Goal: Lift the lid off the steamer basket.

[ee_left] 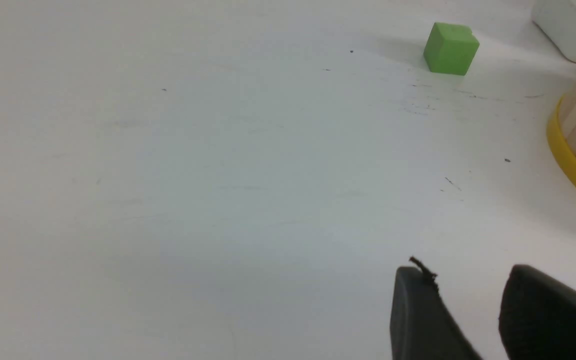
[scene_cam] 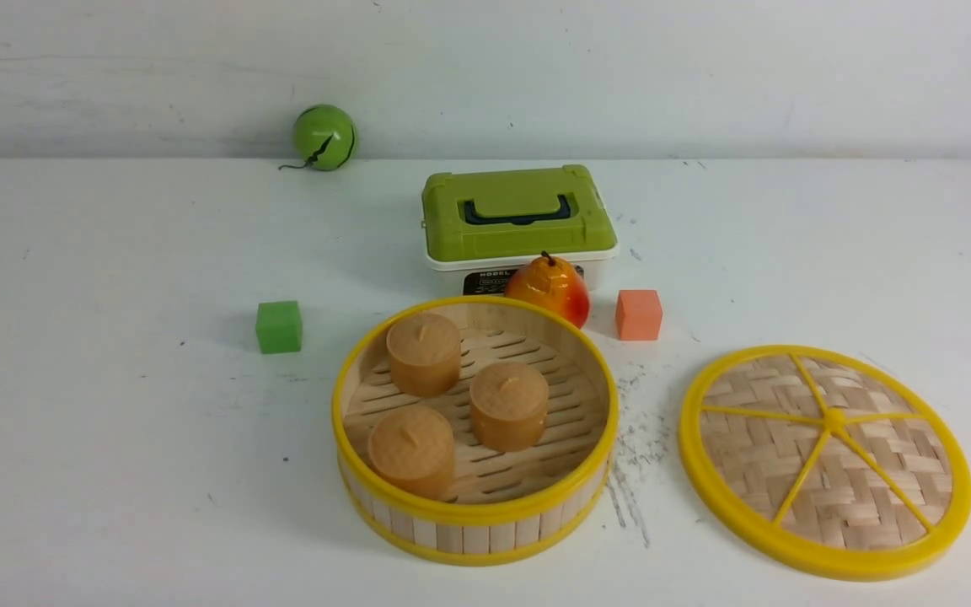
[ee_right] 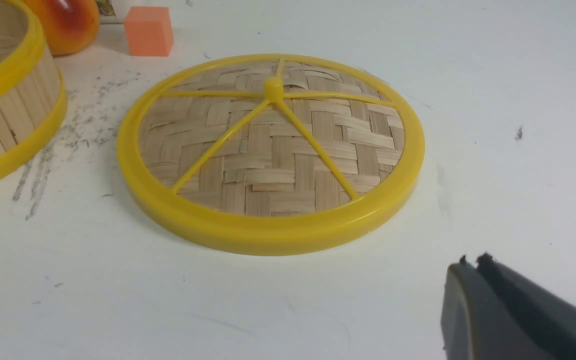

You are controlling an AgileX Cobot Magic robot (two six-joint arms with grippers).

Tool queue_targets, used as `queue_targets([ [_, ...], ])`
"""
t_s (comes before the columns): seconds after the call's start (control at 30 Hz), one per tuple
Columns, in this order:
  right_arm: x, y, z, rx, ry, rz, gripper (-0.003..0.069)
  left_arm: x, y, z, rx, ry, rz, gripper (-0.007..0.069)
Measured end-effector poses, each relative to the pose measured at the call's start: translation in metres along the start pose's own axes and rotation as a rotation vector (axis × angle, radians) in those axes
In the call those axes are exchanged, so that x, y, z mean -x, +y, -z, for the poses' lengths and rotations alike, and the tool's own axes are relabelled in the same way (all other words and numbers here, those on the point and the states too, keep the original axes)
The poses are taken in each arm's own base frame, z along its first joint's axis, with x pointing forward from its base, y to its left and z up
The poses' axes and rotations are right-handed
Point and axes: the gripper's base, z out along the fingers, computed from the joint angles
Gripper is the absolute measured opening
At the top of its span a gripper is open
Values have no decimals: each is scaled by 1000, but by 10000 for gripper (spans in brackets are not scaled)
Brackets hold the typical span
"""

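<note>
Your lid (scene_cam: 825,459) lay flat on the table, just right of the steamer basket (scene_cam: 474,430) and apart from it. Your right gripper (ee_right: 470,265) was pressed together and empty; the left gripper (ee_left: 468,285) stood spread. Any careless retreat could have clipped the lid's rim and shoved it against the basket.

White desk (scene_cam: 115,472), scuffed with dark marks between basket and lid. Lid (ee_right: 270,150) lies flat on it, near the right claw (ee_right: 470,265), apart from it. Steamer basket (scene_cam: 430,537) sits beyond the lid from that claw, open. Orange cube (ee_right: 148,31) and pear (scene_cam: 549,289) farther off, pear just beside the basket rim. Green-lidded white box (scene_cam: 517,226) behind the pear. Green cube (ee_left: 450,49) well ahead of the left claw (ee_left: 468,285). Green ball (scene_cam: 324,136) at the far edge.
</note>
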Motion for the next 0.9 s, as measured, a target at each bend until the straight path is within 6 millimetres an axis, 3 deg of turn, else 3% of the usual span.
queue_targets([
  [0.9, 0, 0, 0, 0, 0, -2, 31, 0, 0, 0, 0, 0, 0, 240],
])
